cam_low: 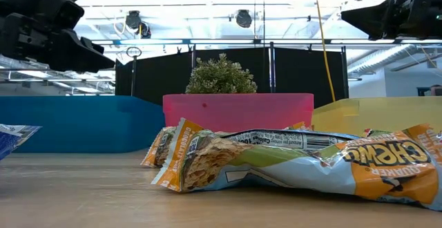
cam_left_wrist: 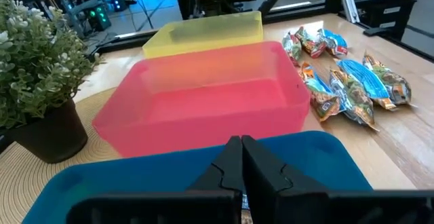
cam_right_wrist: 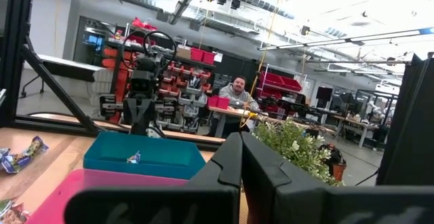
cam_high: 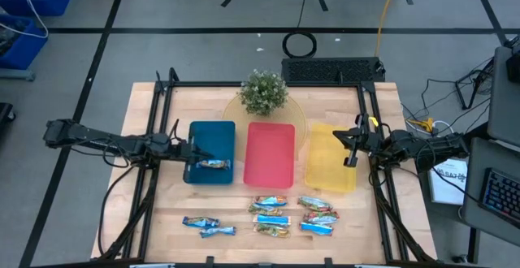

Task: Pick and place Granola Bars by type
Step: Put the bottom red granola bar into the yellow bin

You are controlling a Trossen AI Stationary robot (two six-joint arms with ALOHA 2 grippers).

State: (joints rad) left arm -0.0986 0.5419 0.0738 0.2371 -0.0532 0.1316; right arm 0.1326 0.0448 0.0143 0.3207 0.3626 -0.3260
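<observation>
Left claw, fingers pressed together and holding nothing, hung over the blue tray, in which one granola bar lay near the front edge. Right claw, likewise closed and empty, hung over the yellow tray, with the red tray between the two. The remaining granola bars lay on the tabletop in front of the trays, two more bars lying apart toward the left.

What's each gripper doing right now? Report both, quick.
Left gripper: shut, holding nothing, above the blue tray.
Right gripper: shut, holding nothing, above the yellow tray.
</observation>
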